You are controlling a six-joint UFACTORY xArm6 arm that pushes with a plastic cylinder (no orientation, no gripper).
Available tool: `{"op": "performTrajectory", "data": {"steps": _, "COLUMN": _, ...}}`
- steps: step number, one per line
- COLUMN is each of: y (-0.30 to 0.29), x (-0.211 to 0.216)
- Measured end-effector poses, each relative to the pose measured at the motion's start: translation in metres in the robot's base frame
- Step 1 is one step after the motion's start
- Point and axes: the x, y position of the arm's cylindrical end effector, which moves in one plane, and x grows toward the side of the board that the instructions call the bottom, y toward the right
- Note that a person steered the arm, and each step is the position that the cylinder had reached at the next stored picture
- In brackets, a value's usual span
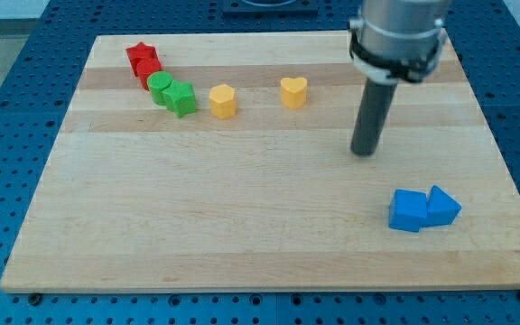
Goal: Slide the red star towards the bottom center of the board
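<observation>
The red star (140,56) lies near the board's top left corner, touching a second red block (149,76) just below it. My tip (364,152) stands on the board right of centre, far to the right of the red star. It touches no block. The nearest blocks to it are the yellow heart (293,91) up-left and the two blue blocks below-right.
A green cylinder (159,87) and a green star (181,98) sit right below the red blocks. A yellow hexagon-like block (223,100) lies right of them. A blue cube (409,210) and a blue wedge-like block (441,206) touch at lower right. The wooden board (242,226) rests on a blue table.
</observation>
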Motion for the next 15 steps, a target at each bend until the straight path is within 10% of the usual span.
{"op": "performTrajectory", "data": {"steps": 3, "y": -0.073, "x": -0.192}}
{"op": "performTrajectory", "data": {"steps": 5, "y": -0.271, "x": -0.200}}
{"op": "performTrajectory", "data": {"steps": 7, "y": -0.356, "x": -0.146}}
{"op": "performTrajectory", "data": {"steps": 15, "y": -0.306, "x": 0.045}}
